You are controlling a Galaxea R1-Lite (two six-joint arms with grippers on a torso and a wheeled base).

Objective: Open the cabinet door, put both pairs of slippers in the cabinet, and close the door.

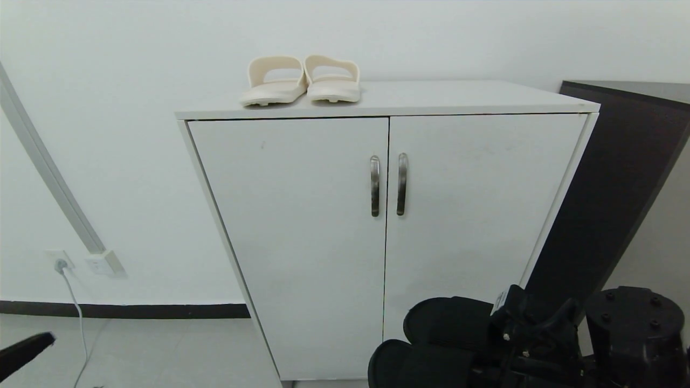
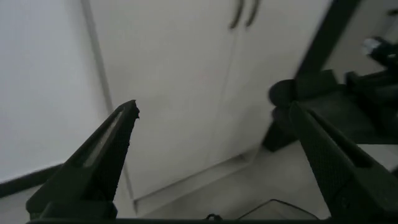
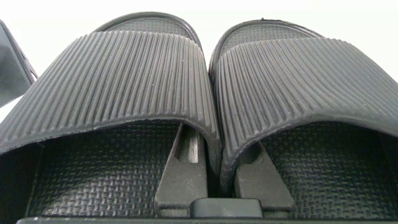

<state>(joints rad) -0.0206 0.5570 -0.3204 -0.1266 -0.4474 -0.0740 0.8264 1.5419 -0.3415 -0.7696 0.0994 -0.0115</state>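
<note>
Our right gripper (image 3: 217, 155) is clenched on the black pair (image 1: 447, 334). One finger sits under each strap, and together they pinch the two inner side walls. That hold is our first worry: the walls look soft, and only the squeeze keeps both slippers up. A jolt or a quick swing could, we think, let one slide free and drop.

The cabinet (image 1: 485, 97) stands directly ahead of this gripper with both doors shut. The black pair hangs low, just in front of the right door (image 1: 480, 205). If that door swings out it will likely strike the slippers, so the right arm would have to back off first, or the left door (image 1: 291, 231) be used instead.

Our left gripper (image 2: 212, 111) is released, its fingers spread wide with nothing between them. It is low and well apart from the handles, which lie up and to its right. The left handle (image 1: 374, 186) and right handle (image 1: 401, 183) sit just beside each other. Wide fingers could catch both at once, or slip off the thin bar partway through a pull.

The cream pair (image 1: 302, 81) rests on the cabinet top, high above both grippers and close to the front edge over the left door. A hard tug on that door might shake the cabinet and tip them off.
</note>
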